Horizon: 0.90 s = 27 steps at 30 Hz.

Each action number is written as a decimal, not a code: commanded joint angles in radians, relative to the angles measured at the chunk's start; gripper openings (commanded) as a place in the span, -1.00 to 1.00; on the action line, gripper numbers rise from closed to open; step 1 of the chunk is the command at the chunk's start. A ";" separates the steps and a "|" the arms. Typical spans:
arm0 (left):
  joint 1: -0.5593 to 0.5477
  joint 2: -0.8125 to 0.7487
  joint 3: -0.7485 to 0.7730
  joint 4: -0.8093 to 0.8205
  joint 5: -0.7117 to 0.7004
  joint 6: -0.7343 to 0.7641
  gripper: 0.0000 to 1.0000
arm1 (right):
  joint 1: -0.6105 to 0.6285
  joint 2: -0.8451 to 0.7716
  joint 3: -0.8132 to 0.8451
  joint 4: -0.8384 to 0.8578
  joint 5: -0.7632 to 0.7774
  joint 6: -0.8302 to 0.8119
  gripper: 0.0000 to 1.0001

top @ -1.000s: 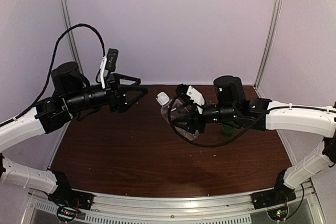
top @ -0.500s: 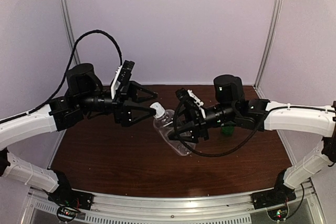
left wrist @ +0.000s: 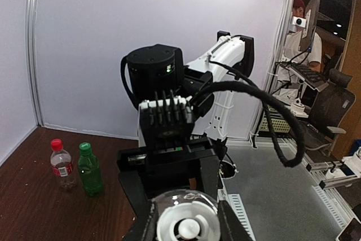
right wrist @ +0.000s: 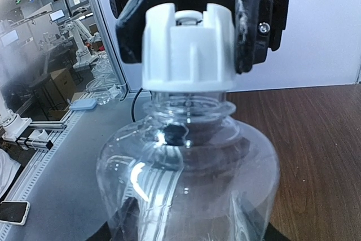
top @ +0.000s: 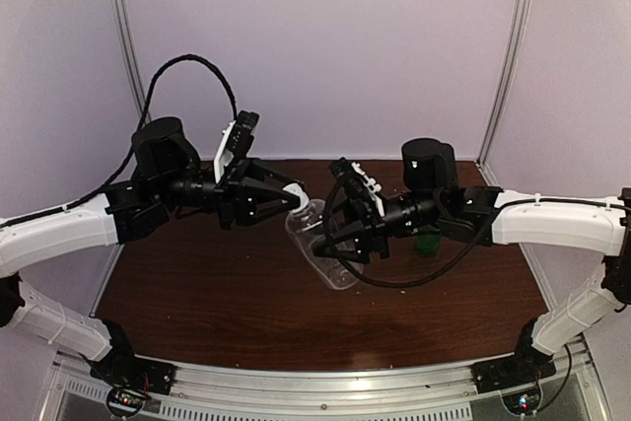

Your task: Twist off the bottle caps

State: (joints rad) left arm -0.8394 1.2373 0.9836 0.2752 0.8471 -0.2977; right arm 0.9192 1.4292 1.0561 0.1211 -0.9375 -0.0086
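Grip check: left claw (top: 292,198) clamps white cap (right wrist: 188,49); right claw (top: 340,242) holds clear bottle (top: 332,263) by its body, tilted above worktop (top: 227,303). Advice: twist left wrist squarely about cap axis, with right hold firm but not crushing thin wall.

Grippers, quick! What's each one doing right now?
Left gripper: closed on the white cap.
Right gripper: holding the clear bottle.
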 commanded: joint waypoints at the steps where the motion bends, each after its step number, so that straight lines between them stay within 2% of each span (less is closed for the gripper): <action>1: -0.017 0.002 0.037 0.035 -0.087 -0.072 -1.00 | -0.003 -0.013 0.021 -0.003 0.207 -0.015 -0.30; 4: -0.030 0.001 0.057 -0.001 -0.276 -0.142 -1.00 | -0.003 -0.029 0.015 -0.009 0.374 -0.019 -0.30; 9: -0.070 0.040 0.149 -0.188 -0.651 -0.313 -1.00 | 0.009 -0.025 0.005 0.015 0.714 -0.012 -0.31; 11: -0.088 0.063 0.172 -0.223 -0.753 -0.354 -1.00 | 0.018 -0.016 -0.003 0.035 0.790 -0.002 -0.31; 12: -0.098 0.070 0.176 -0.223 -0.792 -0.364 -0.93 | 0.021 -0.011 -0.006 0.044 0.808 0.004 -0.31; 16: -0.102 0.087 0.173 -0.186 -0.797 -0.359 -0.60 | 0.029 0.008 -0.008 0.051 0.809 0.009 -0.29; 20: -0.102 0.060 0.161 -0.153 -0.746 -0.223 -0.16 | 0.027 -0.015 -0.034 0.061 0.741 0.009 -0.25; 24: -0.101 0.004 0.136 -0.169 -0.674 -0.053 0.24 | 0.012 -0.048 -0.050 0.052 0.614 -0.001 -0.20; 27: -0.099 -0.034 0.125 -0.205 -0.593 0.050 0.44 | 0.000 -0.076 -0.056 0.036 0.462 -0.028 -0.14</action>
State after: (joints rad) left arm -0.9337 1.2736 1.1206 0.0696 0.1459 -0.4335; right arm 0.9344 1.4128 1.0107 0.1486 -0.3050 -0.0196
